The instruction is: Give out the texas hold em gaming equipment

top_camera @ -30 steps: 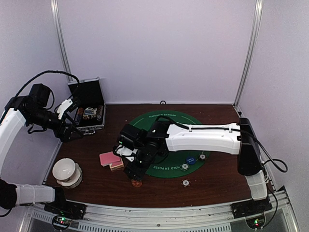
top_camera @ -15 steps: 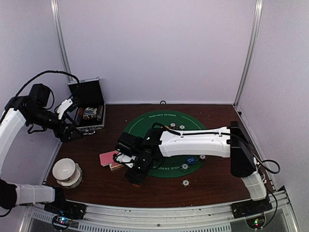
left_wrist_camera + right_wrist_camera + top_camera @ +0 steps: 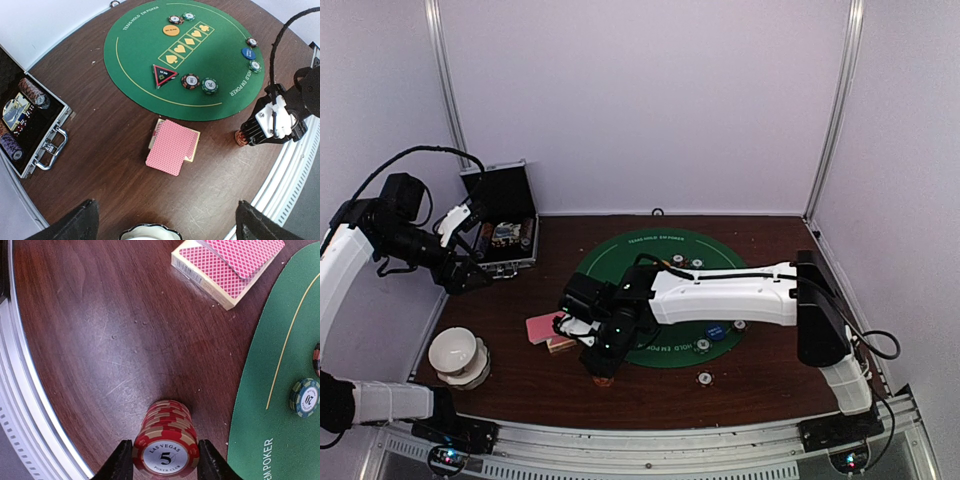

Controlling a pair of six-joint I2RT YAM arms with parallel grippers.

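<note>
My right gripper (image 3: pixel 166 467) is shut on a stack of red "5" poker chips (image 3: pixel 166 442), with a finger against each side. The stack stands on the bare wood near the table's front edge (image 3: pixel 603 372). A pink-backed card deck (image 3: pixel 225 265) lies just behind it, left of the green mat (image 3: pixel 620 258), and also shows in the left wrist view (image 3: pixel 172 147). On the mat lie a red-black chip (image 3: pixel 190 80), a green chip (image 3: pixel 210 85), an orange disc (image 3: pixel 170 30) and a blue disc (image 3: pixel 248 53). My left gripper (image 3: pixel 172 225) is open and empty, high over the table's left side.
The open black case (image 3: pixel 505 235) with more chips stands at the back left. A white bowl (image 3: pixel 455 352) sits at the front left, below my left gripper. A triangular marker (image 3: pixel 163 74) lies on the mat. A lone chip (image 3: pixel 704 378) lies near the metal front rail.
My right arm has come down on the red chip stack, its fingers now on both sides of it. The left arm has not moved.
</note>
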